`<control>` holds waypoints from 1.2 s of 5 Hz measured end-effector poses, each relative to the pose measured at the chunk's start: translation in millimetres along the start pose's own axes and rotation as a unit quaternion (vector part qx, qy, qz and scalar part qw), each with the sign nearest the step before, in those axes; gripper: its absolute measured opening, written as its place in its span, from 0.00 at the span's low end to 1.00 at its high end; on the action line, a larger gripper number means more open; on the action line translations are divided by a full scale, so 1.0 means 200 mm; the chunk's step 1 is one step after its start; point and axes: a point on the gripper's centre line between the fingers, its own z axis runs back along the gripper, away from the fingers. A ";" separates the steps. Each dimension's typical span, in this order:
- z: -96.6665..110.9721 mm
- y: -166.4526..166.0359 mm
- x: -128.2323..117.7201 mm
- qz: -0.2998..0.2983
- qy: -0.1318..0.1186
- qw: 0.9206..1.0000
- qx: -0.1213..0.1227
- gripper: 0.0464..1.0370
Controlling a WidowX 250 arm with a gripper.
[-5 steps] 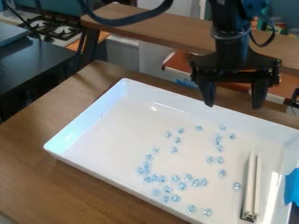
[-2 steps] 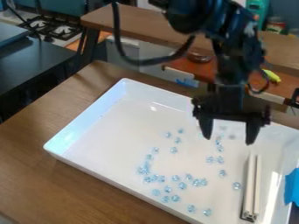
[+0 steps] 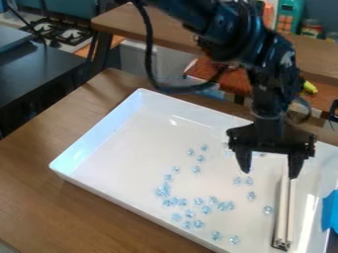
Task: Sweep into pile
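Hanging over the white tray [image 3: 119, 163], the black arm [image 3: 274, 79] points its fingers [image 3: 243, 161] downward, spread wide.

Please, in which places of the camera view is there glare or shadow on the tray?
Camera view: a small bright glare near the far wall of the white rectangular tray; a long bright streak at the view's right, beside the long white tool; a dark shadow along that tool's left edge.
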 end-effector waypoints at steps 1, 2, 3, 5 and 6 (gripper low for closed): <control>-0.05 -0.04 -0.04 0.005 0.011 1.000 -0.004 0.96; -0.09 -0.07 -0.03 0.031 0.004 1.000 0.001 0.96; -0.12 -0.10 -0.03 0.049 -0.003 0.999 0.003 0.96; -0.22 -0.14 -0.06 0.074 -0.013 0.997 0.012 0.96; -0.26 -0.17 -0.06 0.065 -0.014 0.998 0.018 0.96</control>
